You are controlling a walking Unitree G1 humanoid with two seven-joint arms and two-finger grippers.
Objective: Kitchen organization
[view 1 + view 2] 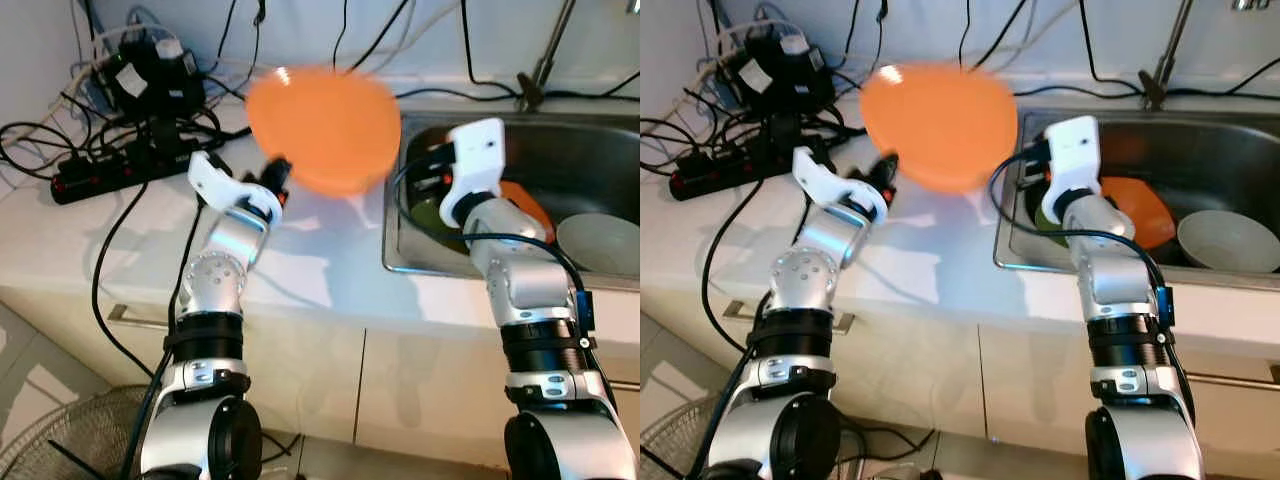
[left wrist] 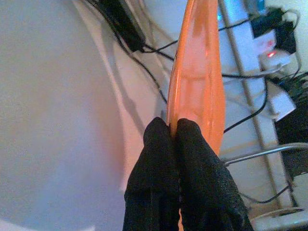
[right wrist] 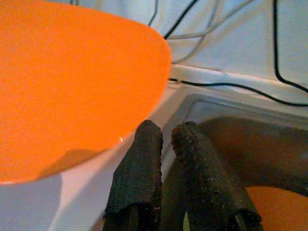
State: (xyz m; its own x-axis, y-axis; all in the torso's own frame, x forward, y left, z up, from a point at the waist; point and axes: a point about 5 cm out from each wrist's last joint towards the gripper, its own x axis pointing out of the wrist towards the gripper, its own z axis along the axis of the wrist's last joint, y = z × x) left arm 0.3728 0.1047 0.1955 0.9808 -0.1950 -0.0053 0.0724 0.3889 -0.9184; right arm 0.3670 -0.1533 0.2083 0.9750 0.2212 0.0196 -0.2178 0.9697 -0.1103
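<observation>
Orange bowl (image 1: 322, 128) hangs above the white desk (image 1: 300, 250) left of the steel sink (image 1: 600, 130), left gripper (image 2: 174, 130) jaws clenched on its rim; right gripper (image 3: 166, 132) jaws nearly closed, empty, over the sink's edge.

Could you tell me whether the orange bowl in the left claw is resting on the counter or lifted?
Lifted: the left claw pinches the orange bowl by its rim, above the counter.

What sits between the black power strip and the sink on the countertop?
In the left eye view, bare white countertop, with the left tool holding the orange bowl above it, lies between the power strip and sink.
</observation>
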